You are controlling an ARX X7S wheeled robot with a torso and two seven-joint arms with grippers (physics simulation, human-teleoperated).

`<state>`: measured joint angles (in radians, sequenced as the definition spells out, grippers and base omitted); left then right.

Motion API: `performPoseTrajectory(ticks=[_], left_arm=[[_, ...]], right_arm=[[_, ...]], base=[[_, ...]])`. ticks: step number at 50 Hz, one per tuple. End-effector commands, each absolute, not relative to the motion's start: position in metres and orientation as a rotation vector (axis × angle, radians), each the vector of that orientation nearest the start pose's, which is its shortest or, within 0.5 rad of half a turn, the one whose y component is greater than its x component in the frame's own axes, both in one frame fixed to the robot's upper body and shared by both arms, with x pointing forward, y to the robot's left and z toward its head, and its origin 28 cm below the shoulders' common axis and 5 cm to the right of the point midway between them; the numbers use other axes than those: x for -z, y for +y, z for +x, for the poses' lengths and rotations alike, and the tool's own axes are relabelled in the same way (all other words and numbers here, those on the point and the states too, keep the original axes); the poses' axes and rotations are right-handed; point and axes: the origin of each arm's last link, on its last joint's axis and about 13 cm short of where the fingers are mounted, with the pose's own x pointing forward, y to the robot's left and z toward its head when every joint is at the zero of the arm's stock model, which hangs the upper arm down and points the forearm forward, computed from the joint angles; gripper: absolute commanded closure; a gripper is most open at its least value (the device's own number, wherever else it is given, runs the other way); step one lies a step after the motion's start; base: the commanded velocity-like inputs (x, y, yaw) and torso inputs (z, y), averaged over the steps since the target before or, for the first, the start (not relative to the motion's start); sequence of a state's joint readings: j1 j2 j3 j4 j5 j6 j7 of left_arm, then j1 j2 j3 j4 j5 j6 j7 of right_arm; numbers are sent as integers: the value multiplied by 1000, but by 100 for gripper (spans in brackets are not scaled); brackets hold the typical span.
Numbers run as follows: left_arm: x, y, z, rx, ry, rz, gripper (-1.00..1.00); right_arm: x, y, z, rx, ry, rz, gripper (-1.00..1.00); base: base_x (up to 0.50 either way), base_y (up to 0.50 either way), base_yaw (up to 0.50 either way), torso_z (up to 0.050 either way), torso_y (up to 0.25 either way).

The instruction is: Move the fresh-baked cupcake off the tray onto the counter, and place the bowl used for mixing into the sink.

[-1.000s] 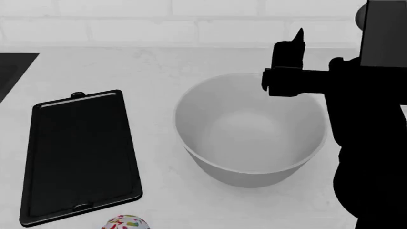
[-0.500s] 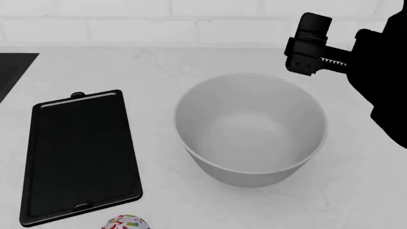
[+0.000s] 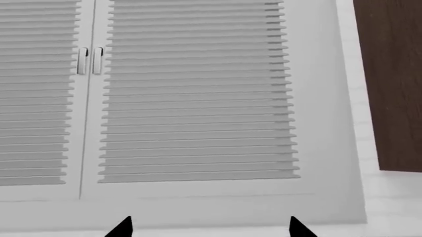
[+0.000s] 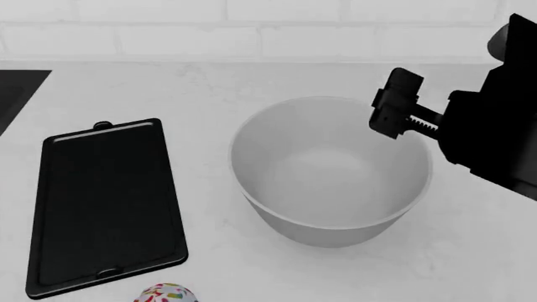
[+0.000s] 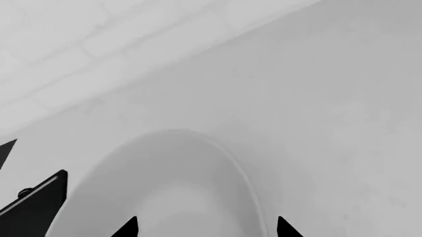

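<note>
**Cupcake already off the tray; right arm lines up on the bowl**

Nearest, at the front edge of the head view, the cupcake (image 4: 166,293) sits on the counter (image 4: 210,82) just beside the near end of the tray (image 4: 105,204), not on it. That half of the job looks done, and the tray lies bare to the left.

Right of the tray, standing apart from it, is the bowl (image 4: 331,170), upright and empty. The right gripper (image 4: 393,113) hangs over the bowl's far right rim, probably because the rim is the only part thin enough to pinch on so wide a vessel. In the right wrist view its two tips show well apart with the rim (image 5: 244,182) running up between them; the jaws are open and hold nothing.

Farther left, a dark corner of the sink (image 4: 17,94) shows at the edge, where the bowl must go.

The left gripper (image 3: 207,228) is out of the way, facing the louvred cabinet doors (image 3: 191,94), jaws spread and empty.
</note>
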<state>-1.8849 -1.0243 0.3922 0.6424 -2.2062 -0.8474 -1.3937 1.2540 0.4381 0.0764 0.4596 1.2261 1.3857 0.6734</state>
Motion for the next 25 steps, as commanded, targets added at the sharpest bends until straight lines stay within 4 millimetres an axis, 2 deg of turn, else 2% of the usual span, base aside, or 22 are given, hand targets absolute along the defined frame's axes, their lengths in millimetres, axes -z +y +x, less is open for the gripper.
performPoseTrajectory(ticks=[1,25], left_arm=[[-411,249,103,5,-522,16,-100],[-411,250,102,-4,-513,18,-100]], right_arm=[[-269,-186,344,-3,599,444,-100],[-249,-186,348,-12,649,449,-100]], base=[[0,0,0,0,0],[0,0,0,0,0]])
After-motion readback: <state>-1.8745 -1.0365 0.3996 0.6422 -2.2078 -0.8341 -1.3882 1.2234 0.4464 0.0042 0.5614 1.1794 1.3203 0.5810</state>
